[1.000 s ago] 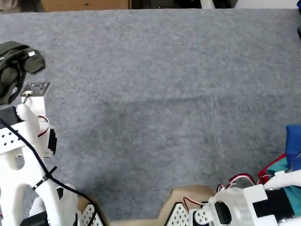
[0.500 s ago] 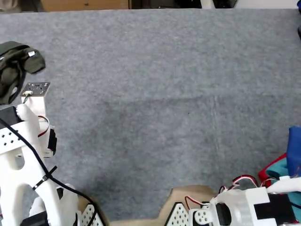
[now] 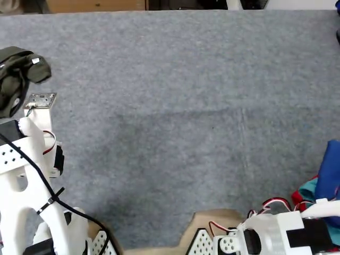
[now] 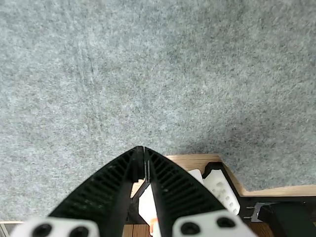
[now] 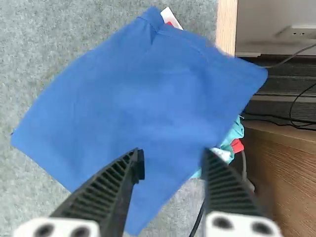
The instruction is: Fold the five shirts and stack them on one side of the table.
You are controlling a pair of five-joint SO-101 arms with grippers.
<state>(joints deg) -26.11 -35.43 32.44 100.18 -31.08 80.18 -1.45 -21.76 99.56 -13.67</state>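
Observation:
A folded blue shirt (image 5: 138, 94) lies at the table's right edge, on top of teal and red shirts (image 5: 232, 143). My right gripper (image 5: 173, 160) hangs open just above the blue shirt, with nothing between its fingers. In the high view the blue shirt (image 3: 330, 172) and the teal and red cloth (image 3: 305, 190) sit beside the right arm (image 3: 287, 236). A crumpled dark green shirt (image 3: 18, 74) lies at the far left. My left gripper (image 4: 143, 149) is shut on nothing, above bare mat near the table's front edge; its arm (image 3: 26, 175) stands at the front left.
The grey felt mat (image 3: 175, 106) covers the table. A wooden table edge (image 4: 197, 160) and the arm bases (image 3: 204, 241) run along the front. Past the right edge are a wooden shelf and cables (image 5: 281, 103).
The right arm has drawn back a little toward the front right corner, and more of the blue shirt now shows on the pile. The left arm and green shirt have not moved.

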